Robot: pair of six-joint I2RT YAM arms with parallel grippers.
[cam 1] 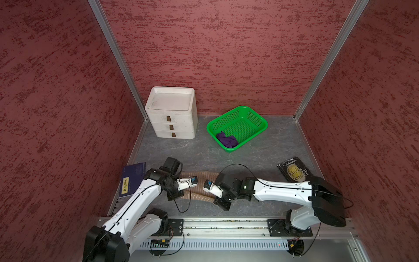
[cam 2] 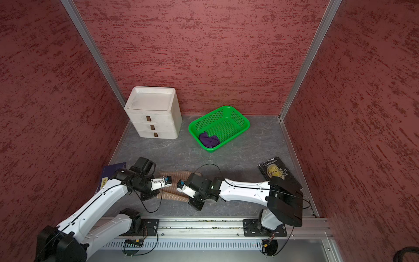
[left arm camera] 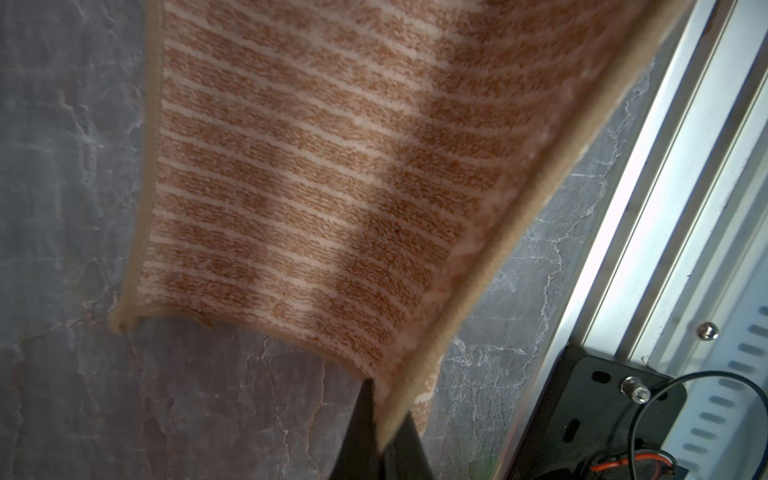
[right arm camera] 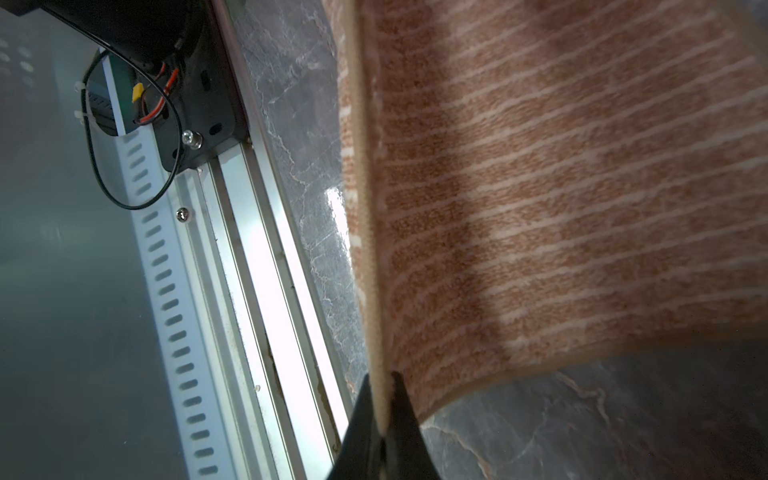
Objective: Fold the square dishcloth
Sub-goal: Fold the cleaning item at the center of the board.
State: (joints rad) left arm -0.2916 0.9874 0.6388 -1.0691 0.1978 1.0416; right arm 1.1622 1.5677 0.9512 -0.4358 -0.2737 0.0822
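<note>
The left gripper point(left arm camera: 384, 403) is closed on the dishcloth point(left arm camera: 291, 166). Its two black fingers point(left arm camera: 361, 419) pinch the beige hem at one corner, and the striped brown cloth spreads away from them over the grey table point(left arm camera: 83, 374). The right gripper point(right arm camera: 380, 378) is closed in the same way on another corner of the hem, with the cloth point(right arm camera: 582, 208) running away from its fingers point(right arm camera: 401, 411). Both held corners belong to the side of the cloth nearest the front edge of the table, where the aluminium rail point(cam 1: 226, 223) runs. I cannot tell how much of the cloth rests on the table.

In both top views the dishcloth point(cam 1: 205, 175) point(cam 2: 179, 175) is near the front edge, between the two wrists, which cover most of it.

At the back left corner stands a white drawer unit point(cam 1: 172, 113). Beside it, toward the back edge, is a green basket point(cam 1: 226, 118) with a purple cloth point(cam 1: 226, 140) inside. A black book point(cam 1: 294, 172) lies at the right edge and a blue book point(cam 1: 132, 179) at the left edge, both apart from the dishcloth.
</note>
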